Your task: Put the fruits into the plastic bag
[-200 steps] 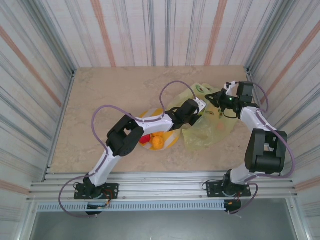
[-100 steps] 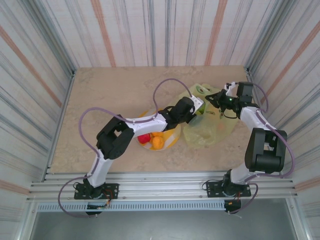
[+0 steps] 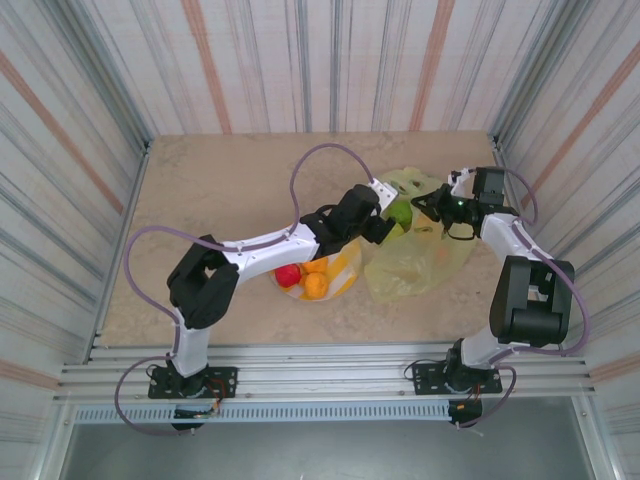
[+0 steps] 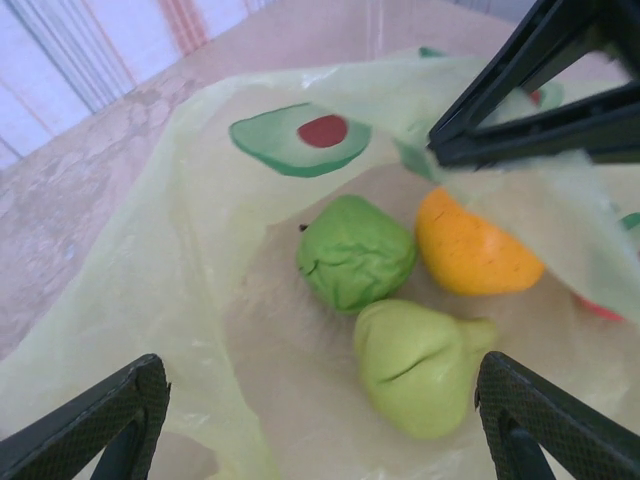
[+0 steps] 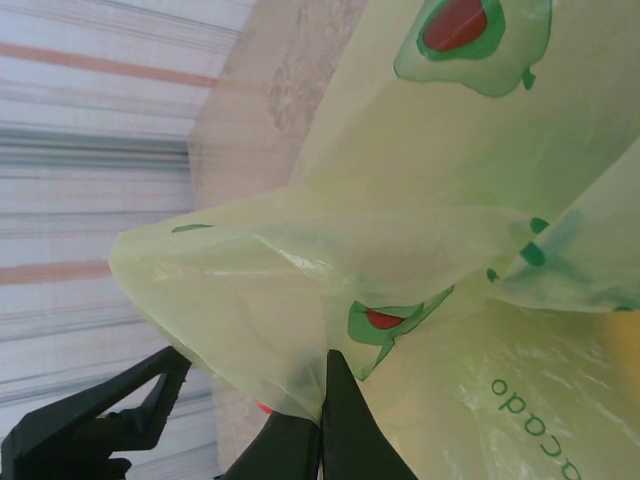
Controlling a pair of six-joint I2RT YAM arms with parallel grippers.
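The yellow-green plastic bag (image 3: 420, 262) lies right of centre, its mouth held up. My right gripper (image 3: 430, 203) is shut on the bag's rim (image 5: 300, 330), the film pinched between its fingers (image 5: 345, 430). My left gripper (image 4: 320, 410) hangs open over the mouth with nothing between its fingers. Inside the bag lie a dark green fruit (image 4: 355, 250), a pale green fruit (image 4: 420, 365) and an orange fruit (image 4: 475, 245), with a red sliver (image 4: 600, 306) showing through the film. A red fruit (image 3: 288, 277) and two orange fruits (image 3: 317, 286) rest on the plate (image 3: 348, 268).
The striped plate sits just left of the bag, partly under my left forearm. Corrugated walls close in the beige tabletop (image 3: 230, 190) on three sides. My right gripper's black fingers (image 4: 540, 90) cross the left wrist view's upper right.
My left arm's elbow has swung left and its wrist has drawn back slightly from the bag. A green fruit now lies bare in the bag's mouth. The right gripper has held still.
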